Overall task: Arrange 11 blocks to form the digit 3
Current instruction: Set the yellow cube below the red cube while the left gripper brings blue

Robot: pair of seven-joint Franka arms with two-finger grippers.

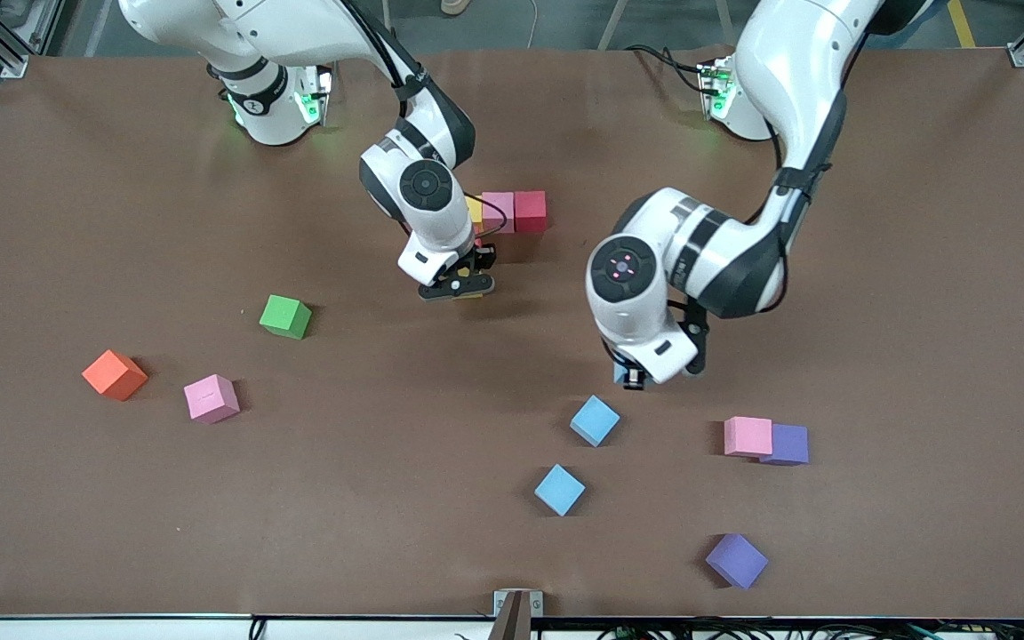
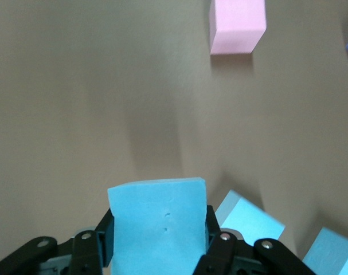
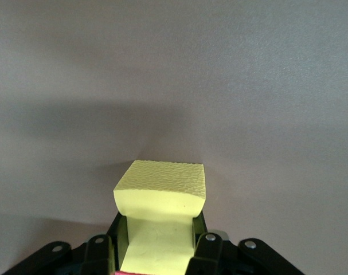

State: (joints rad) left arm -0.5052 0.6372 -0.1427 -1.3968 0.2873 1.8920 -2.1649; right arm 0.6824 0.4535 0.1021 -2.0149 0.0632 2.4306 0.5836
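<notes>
- My left gripper hangs right of centre in the front frame, over bare table, pinching a light blue block between its pads; that block fills the lower middle of my left wrist frame.
- My right gripper sits just above centre, low over the table, clamped on a yellow block whose foam bulges out past my fingers.
- Directly above it in the front frame, a short row has begun: another yellow block, half hidden by my right arm, a pink block and a red block, touching side by side.
- Lower right: two loose light blue blocks, a pink one pressed against a purple one, and a second purple cube near the bottom edge.
- Left half: a green block, a pink block, and the orange cube, well apart.
</notes>
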